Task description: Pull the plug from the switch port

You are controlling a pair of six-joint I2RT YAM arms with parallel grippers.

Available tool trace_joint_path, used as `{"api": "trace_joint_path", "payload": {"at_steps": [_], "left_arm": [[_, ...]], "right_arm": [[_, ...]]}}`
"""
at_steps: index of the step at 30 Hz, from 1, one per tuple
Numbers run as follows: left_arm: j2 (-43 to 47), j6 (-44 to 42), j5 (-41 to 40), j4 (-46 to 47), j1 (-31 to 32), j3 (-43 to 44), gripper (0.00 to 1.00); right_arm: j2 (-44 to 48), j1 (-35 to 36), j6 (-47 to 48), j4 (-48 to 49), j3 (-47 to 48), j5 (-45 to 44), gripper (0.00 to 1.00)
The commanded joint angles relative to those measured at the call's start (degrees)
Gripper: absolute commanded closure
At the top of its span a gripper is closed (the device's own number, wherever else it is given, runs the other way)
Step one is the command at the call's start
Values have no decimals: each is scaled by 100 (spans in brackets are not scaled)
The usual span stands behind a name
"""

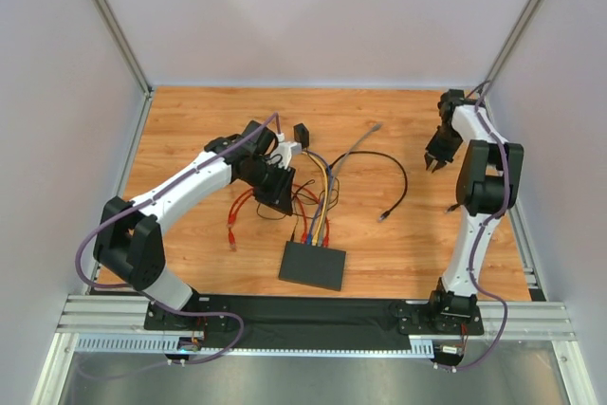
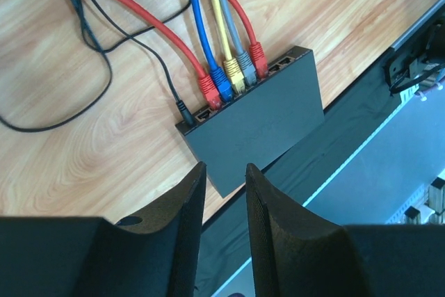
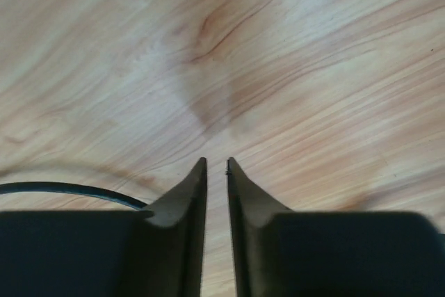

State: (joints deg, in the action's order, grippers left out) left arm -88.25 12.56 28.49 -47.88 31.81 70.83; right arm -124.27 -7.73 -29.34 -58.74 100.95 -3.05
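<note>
The switch is a flat black box near the table's front; in the left wrist view it lies just beyond my fingers. Along its far edge sit a red plug, a blue plug, a yellow plug, a grey plug and another red plug, with a black power plug at the end. My left gripper hovers above the cables behind the switch, jaws a little apart and empty. My right gripper hangs over bare wood at the far right, jaws almost together, empty.
A small black cube lies behind the left gripper. A loose black cable, a loose grey cable end and a loose red cable end lie on the wood. The black base rail runs along the front.
</note>
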Motion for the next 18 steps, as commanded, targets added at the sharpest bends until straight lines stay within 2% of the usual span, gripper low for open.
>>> {"api": "trace_joint_path", "payload": {"at_steps": [1,2,6,8,10,11,12,13,14,15,16,18], "left_arm": [[-122,-157,183,-46,158,107,63],[-131,-166,166,-55,237,107,64],[-245,-148,183,-55,361,72,64],[-315,-148,227,-99,396,72,65],[-404,-166,359,-81,431,37,65],[-439,-192,446,-64,457,-7,65],[-500,-218,490,-64,475,-34,65],[-518,-245,526,-12,492,-95,65],[-535,-262,604,24,493,-139,65],[-553,-280,622,76,519,-183,65],[-571,-324,623,181,554,-253,65],[-605,-359,614,270,598,-332,65]], "right_arm": [[-89,376,771,-409,460,-924,76],[-89,455,816,-488,548,-1039,65],[252,1209,1106,-1025,1005,-1653,48],[542,1457,1202,-1113,945,-1498,41],[1034,1765,1229,-991,691,-543,38],[1210,1896,1221,-886,194,-60,37],[1525,1950,1255,-737,-99,1206,37],[1676,2011,1273,-352,-415,1784,36],[1834,2064,1291,-122,-1149,2347,36],[2114,2178,1299,132,-1487,3266,35],[2248,2248,1291,579,-1847,3580,35],[2494,2459,1474,846,-2488,3951,35]]}}
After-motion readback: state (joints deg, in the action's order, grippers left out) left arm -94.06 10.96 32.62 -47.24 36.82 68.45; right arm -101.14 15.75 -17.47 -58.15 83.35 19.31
